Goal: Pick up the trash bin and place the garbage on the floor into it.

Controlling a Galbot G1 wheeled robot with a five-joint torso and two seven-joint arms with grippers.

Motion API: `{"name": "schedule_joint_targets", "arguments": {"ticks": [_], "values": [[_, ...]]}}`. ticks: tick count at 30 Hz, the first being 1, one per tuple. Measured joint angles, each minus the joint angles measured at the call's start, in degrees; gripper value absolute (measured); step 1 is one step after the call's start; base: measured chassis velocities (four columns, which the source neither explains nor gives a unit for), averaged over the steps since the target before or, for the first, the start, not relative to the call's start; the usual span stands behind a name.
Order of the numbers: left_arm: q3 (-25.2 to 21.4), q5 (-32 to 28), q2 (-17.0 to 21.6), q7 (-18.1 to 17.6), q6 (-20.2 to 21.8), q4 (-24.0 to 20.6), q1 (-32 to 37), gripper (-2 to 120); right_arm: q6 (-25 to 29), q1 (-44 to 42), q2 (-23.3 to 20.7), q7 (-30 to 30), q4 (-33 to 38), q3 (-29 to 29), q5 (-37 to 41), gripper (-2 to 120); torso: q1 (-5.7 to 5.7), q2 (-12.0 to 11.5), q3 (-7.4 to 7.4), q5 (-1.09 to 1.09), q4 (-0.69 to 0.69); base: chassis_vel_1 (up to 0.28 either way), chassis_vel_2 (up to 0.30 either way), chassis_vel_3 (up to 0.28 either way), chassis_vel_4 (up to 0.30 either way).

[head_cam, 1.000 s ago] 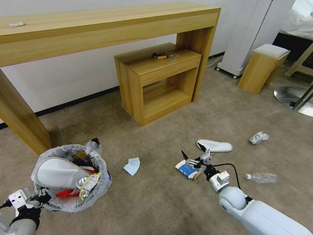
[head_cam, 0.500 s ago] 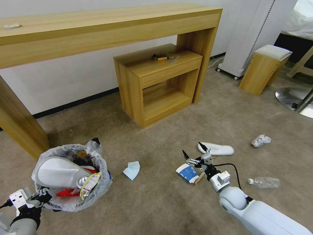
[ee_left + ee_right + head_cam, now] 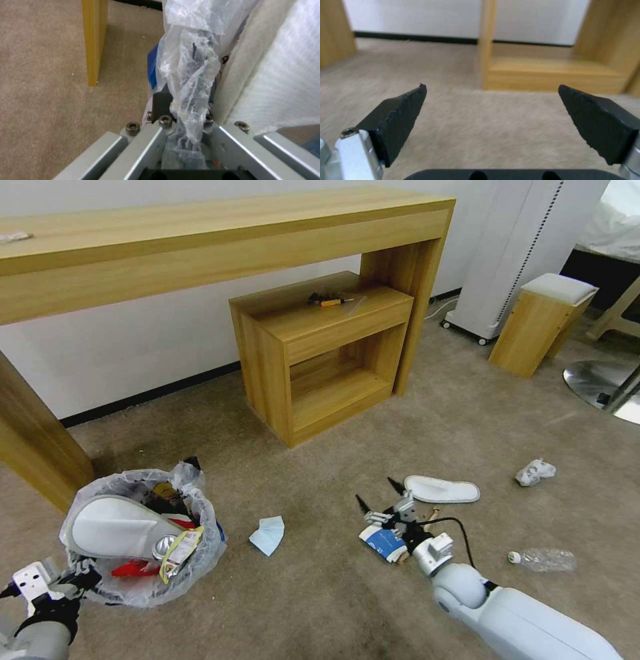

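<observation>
My left gripper [image 3: 79, 577] is clamped on the bag-lined rim of the trash bin [image 3: 143, 533], which sits on the floor [image 3: 320, 607] at my lower left with a white slipper [image 3: 117, 528], red wrappers and a can inside; the left wrist view shows the crinkled plastic bag [image 3: 190, 82] pinched between the fingers. My right gripper [image 3: 380, 499] has its jaws wide, held well up and pointing level ahead, not yet at the blue-white paper cup [image 3: 383, 543] lying on the carpet. Nearby I see a pale tissue [image 3: 268, 535], a second slipper [image 3: 441, 489], a white wad [image 3: 535, 472] and a clear bottle [image 3: 541, 560].
</observation>
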Motion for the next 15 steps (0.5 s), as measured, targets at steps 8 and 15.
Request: {"name": "schedule_joint_targets", "arguments": {"ticks": [8, 15], "values": [[0.0, -0.4, -0.1, -0.5, 0.3, -1.7, 0.3, 0, -2.5, 6.9, 3.2, -0.6, -4.2, -10.3, 4.2, 100, 0.0, 0.0, 0.0, 0.01, 0.01, 0.0, 0.0, 0.0, 0.0], [0.1, -0.7, 0.2, -0.7, 0.4, -1.8, -0.1, 0, -3.8, 10.2, 5.6, -1.0, -8.0, -15.8, 7.3, 100, 0.0, 0.0, 0.0, 0.01, 0.0, 0.0, 0.0, 0.0, 0.0]]}}
